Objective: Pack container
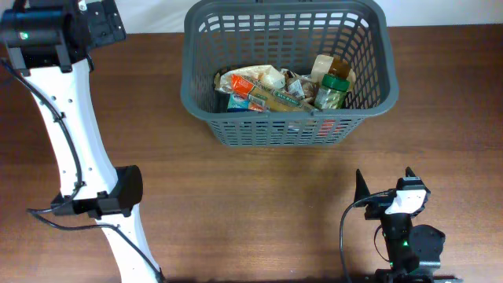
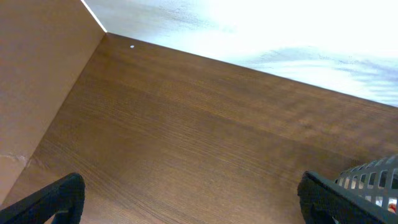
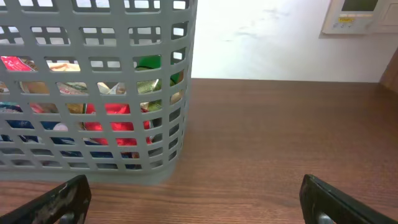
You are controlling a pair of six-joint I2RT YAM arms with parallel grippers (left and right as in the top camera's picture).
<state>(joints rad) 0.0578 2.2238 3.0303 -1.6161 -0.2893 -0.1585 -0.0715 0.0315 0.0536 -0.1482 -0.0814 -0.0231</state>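
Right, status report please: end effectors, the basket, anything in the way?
Left end effector open, empty. Right end effector open, empty, facing the basket. Basket upright, groceries inside. Nothing seen in the way.

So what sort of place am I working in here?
Probably an indoor lab or test room, not a shop: a bare wooden table, a plain white wall with a control panel, and one grey basket of groceries.

The container [image 1: 284,126] is a large grey plastic basket, rectangular with rounded corners and slotted lattice walls. It stands upright on the tabletop [image 1: 236,204] near the far edge, right of centre, with packaged groceries and jars inside.
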